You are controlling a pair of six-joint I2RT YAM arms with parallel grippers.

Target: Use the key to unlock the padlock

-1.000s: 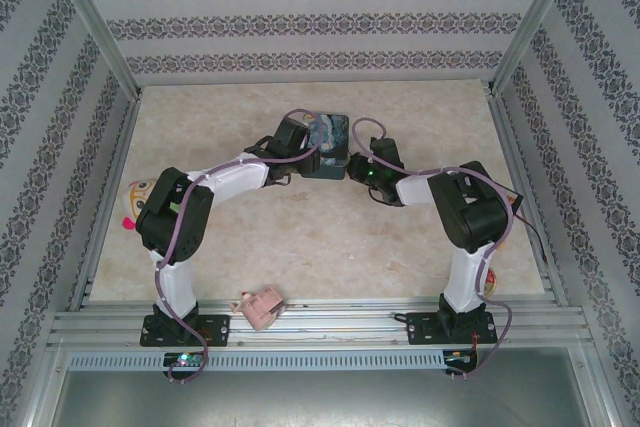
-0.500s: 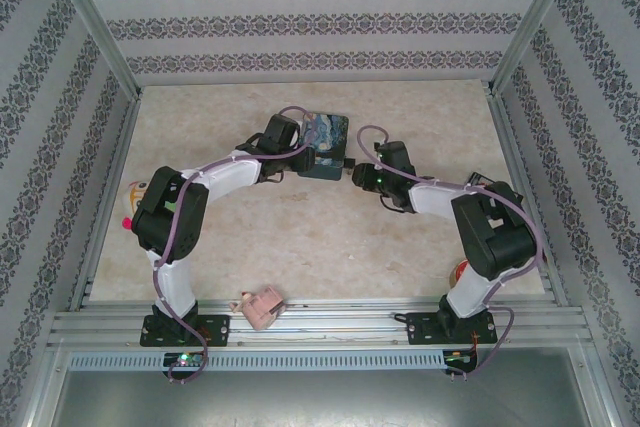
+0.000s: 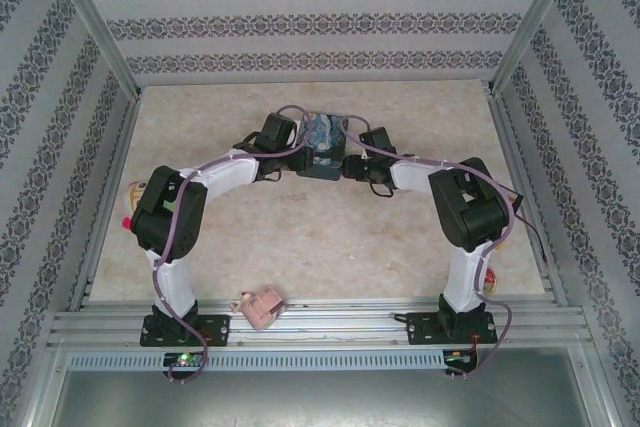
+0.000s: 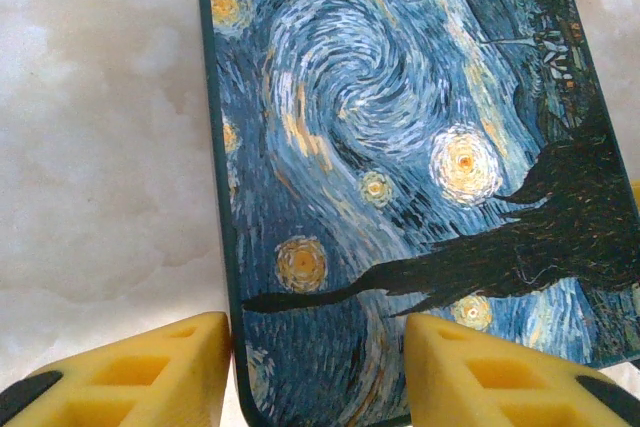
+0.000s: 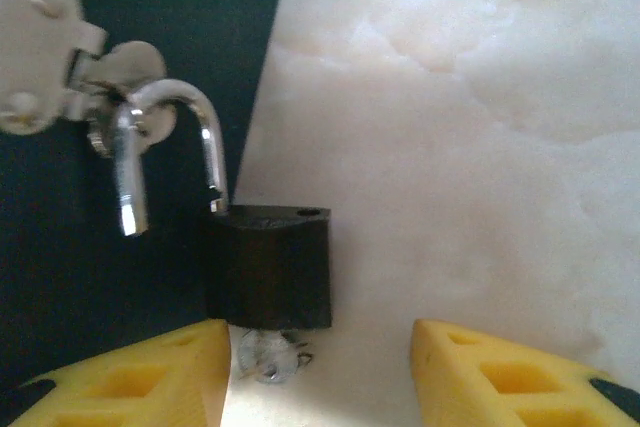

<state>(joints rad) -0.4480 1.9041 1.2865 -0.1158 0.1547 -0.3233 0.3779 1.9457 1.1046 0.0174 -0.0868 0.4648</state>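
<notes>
Top view, tin: a blue painted tin [image 3: 325, 137] lies mid-table on the marble table [image 3: 420, 117], a little toward twelve o'clock; both arms bend in on it.
Top view, grippers: the left gripper [image 3: 300, 154] is at the tin's nine o'clock side; the right gripper [image 3: 349, 164] is at its four o'clock corner.
Top view, room: bare marble runs toward twelve, three and nine o'clock up to the patterned walls [image 3: 320, 22]; a pink thing [image 3: 260, 307] at the six o'clock edge and a doll-like toy [image 3: 135, 197] at nine o'clock sit well apart from the tin.
Left wrist, hand: spread, pinching nothing; one yellow finger [image 4: 150, 372] is just beside the tin's long edge at seven o'clock, the other over the painted lid at five; whether either touches I cannot tell.
Left wrist, edges: the tin's dark rim runs twelve to six; open marble lies all along nine o'clock.
Right wrist, padlock: the padlock [image 5: 268, 265] is a small near-black block; its thin silvery shackle [image 5: 165, 107] arches at ten o'clock, one leg in the body, the other hanging free; the loop hooks a pale metal hasp [image 5: 45, 47].
Right wrist, key: a small silvery key [image 5: 270, 355] pokes out under the body at six o'clock.
Right wrist, place: the padlock lies against the tin's dark side wall, half over marble.
Right wrist, hand: spread, holding nothing; one finger is just beside the key.
Right wrist, room: bare marble from twelve round to four o'clock.
</notes>
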